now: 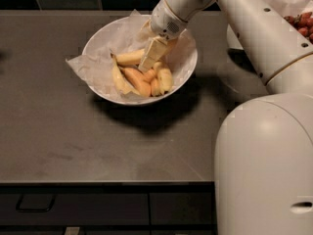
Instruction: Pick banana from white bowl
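Note:
The white bowl (186,75), lined with crinkled white paper, stands at the back middle of the dark counter and holds several bananas. The banana (118,77) is long, curved and pale yellow, and lies along the left of the pile with its thin stem tip pointing up. Shorter yellow and orange bananas (146,81) are bunched to its right. My gripper (150,57) reaches down into the bowl from the upper right. Its tip rests among the bananas, just right of the long one and over another pale banana (129,58).
A second paper-lined bowl with red strawberries (299,21) stands at the back right, partly behind my arm (254,28). My white base (264,170) fills the lower right. The counter's front edge (98,181) runs above dark drawers.

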### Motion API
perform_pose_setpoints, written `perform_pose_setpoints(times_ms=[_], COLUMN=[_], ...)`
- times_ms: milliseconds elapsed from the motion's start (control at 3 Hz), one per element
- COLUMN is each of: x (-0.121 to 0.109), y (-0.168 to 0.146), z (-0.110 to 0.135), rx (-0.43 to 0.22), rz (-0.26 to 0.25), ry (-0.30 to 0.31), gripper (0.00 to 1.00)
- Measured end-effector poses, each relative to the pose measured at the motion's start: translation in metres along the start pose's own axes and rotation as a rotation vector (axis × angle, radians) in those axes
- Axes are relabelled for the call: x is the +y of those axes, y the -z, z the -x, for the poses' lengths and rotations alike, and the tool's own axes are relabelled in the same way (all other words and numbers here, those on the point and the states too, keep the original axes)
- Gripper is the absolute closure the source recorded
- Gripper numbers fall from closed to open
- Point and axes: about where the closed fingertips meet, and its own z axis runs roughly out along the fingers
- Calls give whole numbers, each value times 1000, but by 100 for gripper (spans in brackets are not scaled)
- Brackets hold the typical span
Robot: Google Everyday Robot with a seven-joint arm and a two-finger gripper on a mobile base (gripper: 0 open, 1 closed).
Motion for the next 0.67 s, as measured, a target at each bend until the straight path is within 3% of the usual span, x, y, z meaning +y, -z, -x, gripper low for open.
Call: perform_pose_setpoints(times_ms=[667], x=[-1], y=[-11], z=[-10], rx=[27], rz=[-10], ry=[-17], gripper=[56])
